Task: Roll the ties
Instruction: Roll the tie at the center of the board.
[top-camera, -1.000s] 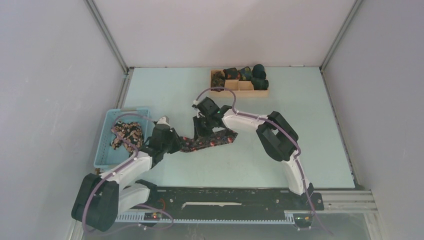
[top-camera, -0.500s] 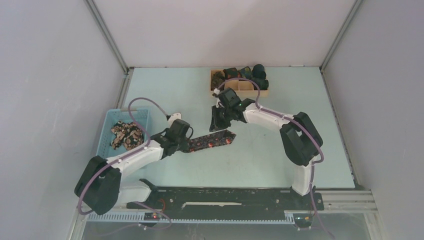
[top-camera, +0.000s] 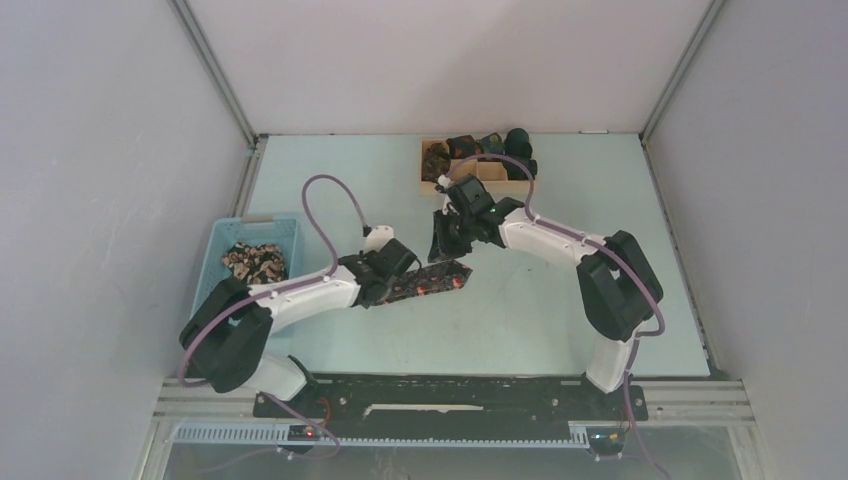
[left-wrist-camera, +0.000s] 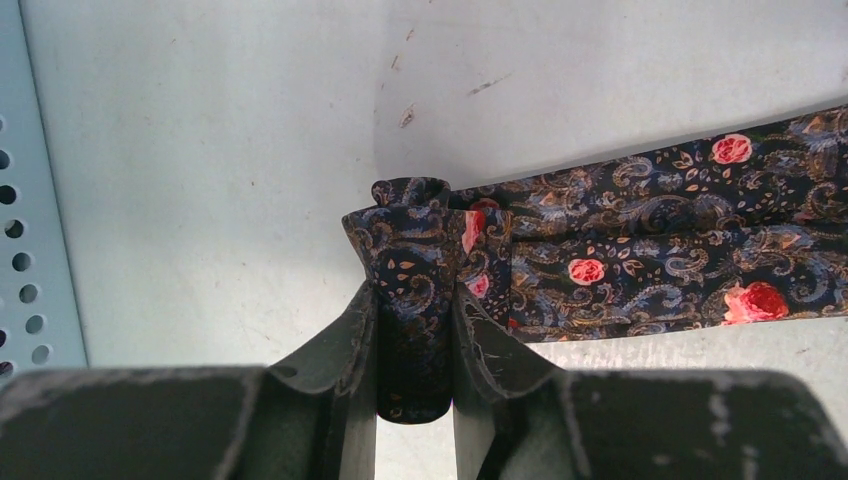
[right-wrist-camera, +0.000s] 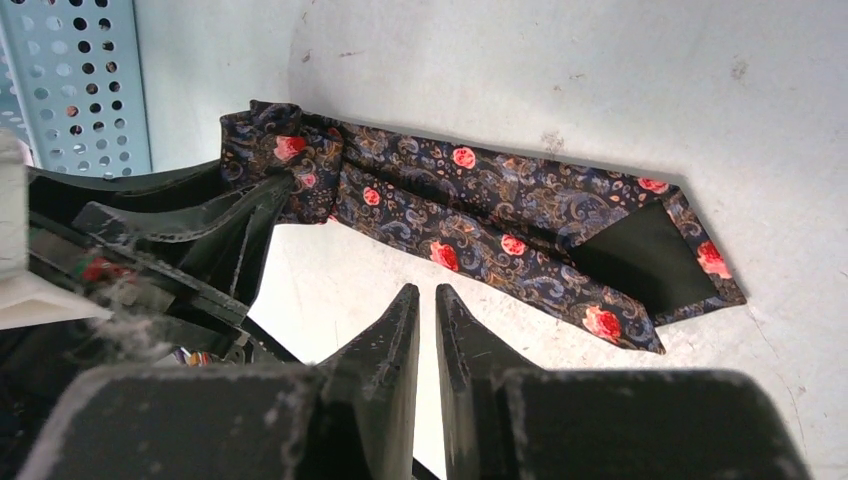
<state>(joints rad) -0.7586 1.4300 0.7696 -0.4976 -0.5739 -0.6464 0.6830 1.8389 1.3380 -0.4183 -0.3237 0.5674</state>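
Item: dark floral-patterned fabric necktie (top-camera: 432, 281), lying flat on the table at centre of the top view, wide pointed end to the right.
Rolled part: small coil (left-wrist-camera: 412, 225) at its narrow end.
Left gripper (left-wrist-camera: 415, 300): clamped on the coil.
Right gripper (right-wrist-camera: 420, 300): jaws nearly together, empty, above the flat length.
Other stock: light-blue perforated plastic basket (top-camera: 212, 255), left; tan wooden divided tray (top-camera: 480, 187), upper centre.
Risk: with the flat length unpinned, turning the coil would likely drag the necktie, skewing or loosening the roll.
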